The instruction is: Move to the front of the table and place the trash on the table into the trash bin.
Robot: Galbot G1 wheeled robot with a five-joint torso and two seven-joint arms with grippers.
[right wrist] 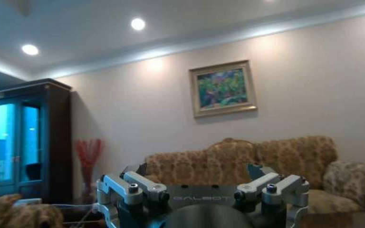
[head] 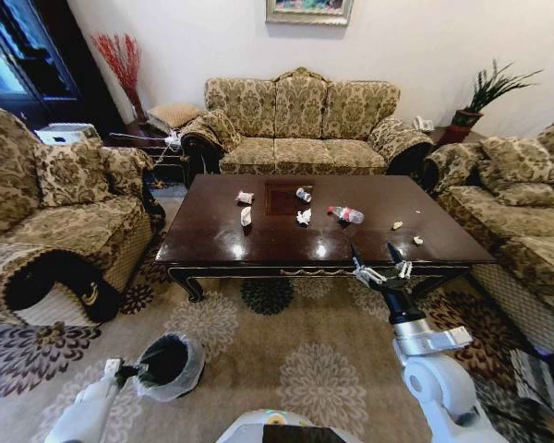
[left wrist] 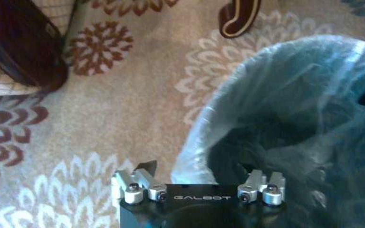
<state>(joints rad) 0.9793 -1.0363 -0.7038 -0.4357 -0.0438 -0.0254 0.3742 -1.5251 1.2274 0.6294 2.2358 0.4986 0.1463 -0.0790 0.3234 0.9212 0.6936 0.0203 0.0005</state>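
From the head camera I see the desk [head: 286,242] across the middle of the frame, sofas on three sides. The trash lies on its top: a paper wad [head: 245,197] and a second wad [head: 246,216] left of centre, a small can [head: 303,195] and another white wad [head: 304,217] at the middle, a plastic bottle [head: 346,214] on its side just right of them, and two pale scraps [head: 398,224] further right. The bin [head: 169,365] stands on the carpet at lower left, its bag folded over the rim; the inside looks dark and I cannot tell what lies in it. My left gripper [head: 122,371] sits against the bin's near-left rim. My right gripper [head: 379,254] is raised at the desk's front edge, right of centre, fingers spread wide, holding nothing.

In the left wrist camera the bin [left wrist: 233,109] takes up the right side, the bag's inside dark. The left fingers stand wide apart here.

In the right wrist camera the right fingers [right wrist: 141,168] stand wide apart, a sofa [right wrist: 284,159] and a framed picture [right wrist: 223,88] beyond.
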